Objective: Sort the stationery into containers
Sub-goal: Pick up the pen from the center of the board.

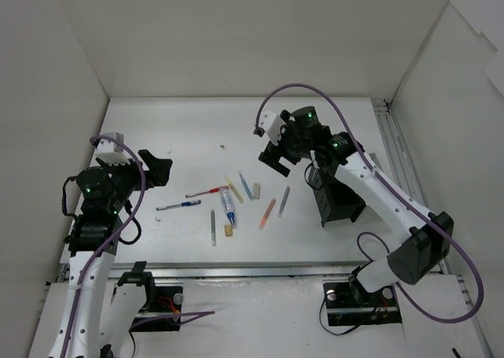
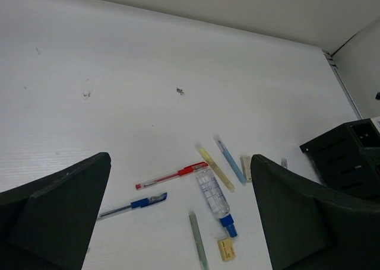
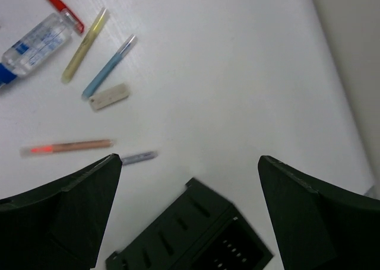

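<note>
The stationery lies loose mid-table: red pen (image 1: 206, 192), blue pen (image 1: 178, 205), blue-capped tube (image 1: 228, 207), grey pen (image 1: 213, 226), beige eraser (image 1: 228, 230), yellow pen (image 1: 234, 188), light-blue pen (image 1: 246, 186), orange pen (image 1: 268, 213). The black organiser (image 1: 340, 197) stands to their right. My left gripper (image 1: 154, 167) is open and empty, left of the pens, looking over the red pen (image 2: 172, 175) and tube (image 2: 214, 193). My right gripper (image 1: 276, 157) is open and empty, raised above the table left of the organiser (image 3: 196, 234). The white slotted box is out of view.
White walls close in the table at the back and both sides. A metal rail (image 1: 391, 149) runs along the right edge. A second eraser (image 3: 109, 97) and a short grey pen (image 3: 138, 158) lie between the pens and the organiser.
</note>
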